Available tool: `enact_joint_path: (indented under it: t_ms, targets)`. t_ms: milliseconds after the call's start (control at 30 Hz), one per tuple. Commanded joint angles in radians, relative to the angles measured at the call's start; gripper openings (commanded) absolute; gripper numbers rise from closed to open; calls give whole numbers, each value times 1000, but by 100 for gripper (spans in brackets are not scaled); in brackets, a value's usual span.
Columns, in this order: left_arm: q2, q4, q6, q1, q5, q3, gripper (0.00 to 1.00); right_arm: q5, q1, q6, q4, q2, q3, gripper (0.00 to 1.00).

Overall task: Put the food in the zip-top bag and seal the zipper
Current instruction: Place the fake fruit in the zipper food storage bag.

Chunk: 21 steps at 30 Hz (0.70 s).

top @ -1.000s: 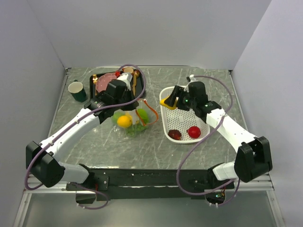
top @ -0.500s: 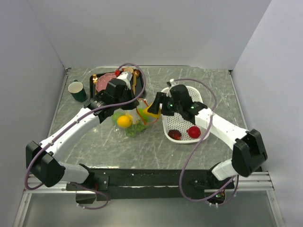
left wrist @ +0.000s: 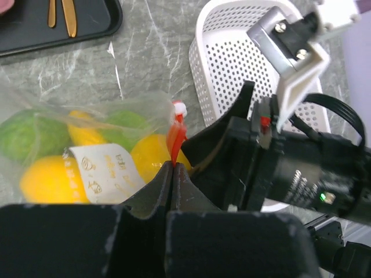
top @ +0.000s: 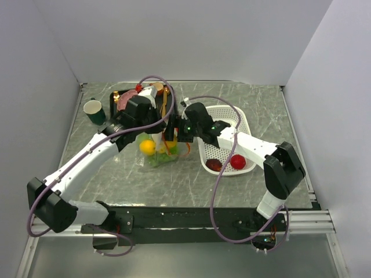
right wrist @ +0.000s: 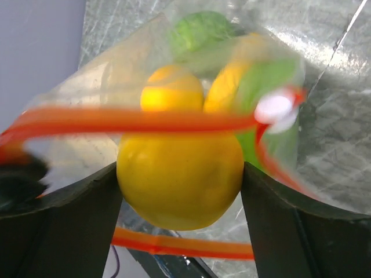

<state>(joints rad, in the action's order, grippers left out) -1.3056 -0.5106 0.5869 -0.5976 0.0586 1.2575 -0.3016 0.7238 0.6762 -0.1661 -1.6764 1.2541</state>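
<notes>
The zip-top bag (top: 155, 154) lies mid-table and holds lemons, a corn and green pieces (left wrist: 35, 133). My left gripper (left wrist: 174, 166) is shut on the bag's orange-red zipper (left wrist: 175, 136) and holds the mouth up; it also shows in the top view (top: 159, 128). My right gripper (right wrist: 181, 174) is shut on a yellow lemon (right wrist: 179, 179) at the bag's mouth, between the two zipper strips (right wrist: 133, 121). In the top view the right gripper (top: 174, 135) is against the bag. A red piece (top: 236, 161) and a dark purple piece (top: 214, 165) lie in the white basket (top: 229, 116).
A black tray (top: 119, 110) with a pink plate and gold cutlery (left wrist: 69, 14) stands behind the bag. A green cup (top: 94, 110) is at the far left. The basket (left wrist: 226, 69) is right of the bag. Walls close in the left, back and right.
My right gripper has carried the yellow lemon left from the basket to the bag's mouth. My left gripper still holds the zipper, with the bag's mouth raised a little.
</notes>
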Motion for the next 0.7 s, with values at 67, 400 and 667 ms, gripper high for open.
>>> enact_joint_path:
  t_ms: [67, 400, 667]
  targets:
    - [103, 53, 16, -10, 23, -3, 1, -25, 0, 2, 76, 49, -18, 88]
    - [103, 47, 16, -10, 41, -6, 1, 79, 2, -18, 34, 141, -39, 95]
    - [156, 30, 82, -10, 153, -13, 1, 410, -30, -67, -125, 323, -82, 95]
